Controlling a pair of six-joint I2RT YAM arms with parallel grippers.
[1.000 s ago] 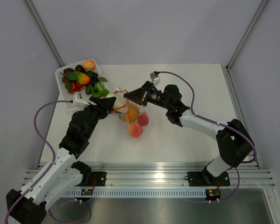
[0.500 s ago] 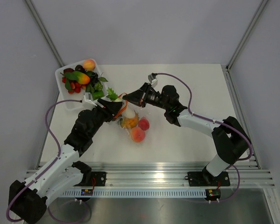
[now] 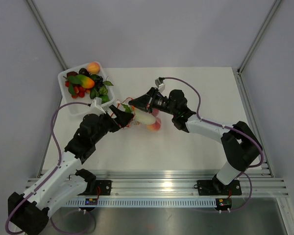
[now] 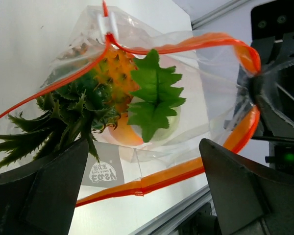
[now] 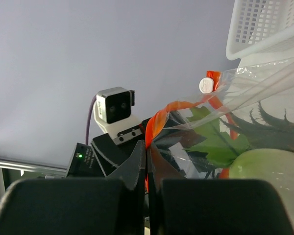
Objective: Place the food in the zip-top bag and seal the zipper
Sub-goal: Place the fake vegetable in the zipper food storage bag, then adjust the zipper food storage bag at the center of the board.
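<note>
The clear zip-top bag (image 3: 146,120) hangs open between my two grippers at the table's middle. My right gripper (image 3: 133,104) is shut on the bag's red zipper strip (image 5: 159,120), holding the mouth up. My left gripper (image 3: 121,116) is open at the bag's mouth, with the lower zipper strip (image 4: 176,171) lying between its spread fingers (image 4: 39,191). Inside the bag I see the orange pineapple (image 4: 112,68) with spiky green leaves, a pale green fruit with a flat leaf (image 4: 154,98), and an orange-yellow peach (image 3: 154,126). The red round fruit is not clearly visible.
A white plastic tray (image 3: 71,105) with several more toy fruits and leaves (image 3: 85,81) stands at the back left, close behind my left arm. Its perforated wall shows in the right wrist view (image 5: 264,24). A white slider tab (image 4: 107,22) sits on the zipper.
My left gripper carried the pale green fruit with the leaf to the bag; that fruit now lies inside and the gripper is open. The bag and fruits shifted up and right.
</note>
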